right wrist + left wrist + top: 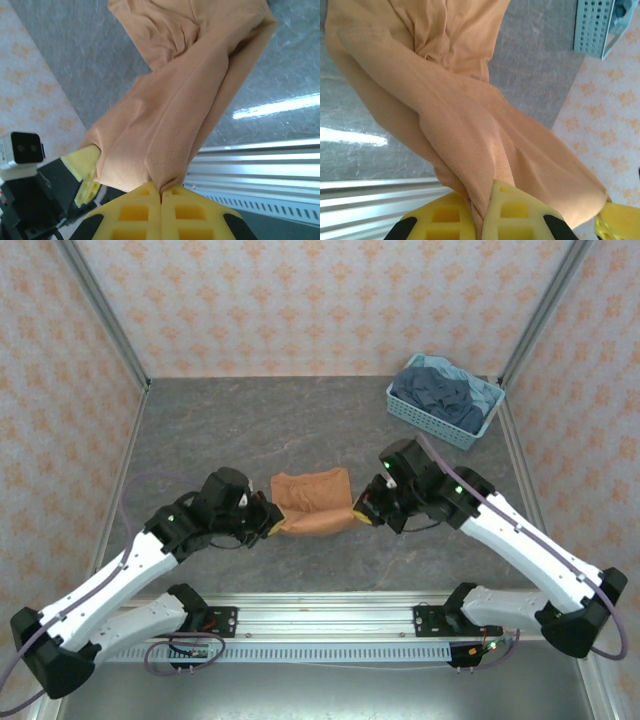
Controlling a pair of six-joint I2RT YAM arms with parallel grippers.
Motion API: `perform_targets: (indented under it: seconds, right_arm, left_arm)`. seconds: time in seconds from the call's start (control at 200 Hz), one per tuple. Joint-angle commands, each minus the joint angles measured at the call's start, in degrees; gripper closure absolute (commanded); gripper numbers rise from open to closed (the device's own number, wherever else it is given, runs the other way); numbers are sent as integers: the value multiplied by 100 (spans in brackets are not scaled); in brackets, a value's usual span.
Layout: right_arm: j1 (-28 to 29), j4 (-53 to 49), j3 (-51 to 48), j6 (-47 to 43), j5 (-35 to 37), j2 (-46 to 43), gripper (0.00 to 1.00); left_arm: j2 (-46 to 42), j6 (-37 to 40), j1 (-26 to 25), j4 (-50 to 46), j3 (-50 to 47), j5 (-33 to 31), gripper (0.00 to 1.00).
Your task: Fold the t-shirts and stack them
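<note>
Orange-tan t-shirt (312, 502): long axis left-right, strung between hands
Left hand (268, 521): clamped on its left end
Right hand (362, 512): clamped on its right end

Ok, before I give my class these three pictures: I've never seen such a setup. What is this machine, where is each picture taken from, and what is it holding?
These are two robot arms bolted side by side at the near edge of a grey table. The wide picture looks down from above and behind them; the other two come from a camera on each wrist, so the yellow fingers at the bottom are that arm's own. The left gripper and the right gripper are each shut on one orange-tan t-shirt, holding it between them. In the far right corner stands a light blue basket with dark blue t-shirts inside.
</note>
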Motion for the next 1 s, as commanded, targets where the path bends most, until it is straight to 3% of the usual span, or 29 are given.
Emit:
perform_targets:
  seconds: [0.0,0.2,0.355,0.415,0.47,0.51,0.58,0.681,0.766,0.901,0.996]
  right_arm:
    - [-292,-256,473,-228,173,516,100]
    - [-1196,159,1083,-724,-26,1995,100]
    - [-1652,468,2256,-1137,-108,3658,100]
    - [-1723,343,2822,-1298,-142,4329,100]
    - [-1756,153,3271,-1411,-74,4898,100]
    - [-1783,28,3503,-1478,-11,5213,88]
    - [-1836,-7,3726,-1570,192,5553,64]
    - [-1869,242,3819,-1778,497,5510,45]
    - [-1898,229,3808,-1963,605,5297,40]
    - [-1900,378,2953,-2091,750,4463,40]
    - [-1852,1158,1605,-1641,467,3533,55]
  left_arm:
    - [382,-24,414,-343,356,-115,97]
    - [1674,103,1401,75,606,379,93]
    - [3195,582,1973,432,1475,267,92]
    - [3886,819,2103,479,1961,266,84]
    - [4536,995,2185,415,2440,339,69]
    - [4997,1169,2223,322,2798,415,56]
    - [5544,1493,2260,-96,3394,201,46]
    - [5480,1639,2286,-320,3750,-190,39]
    - [4887,1652,2208,-536,3673,-656,37]
    - [3636,1214,1751,-419,2685,-905,37]
    - [2960,447,1214,43,1618,-705,40]
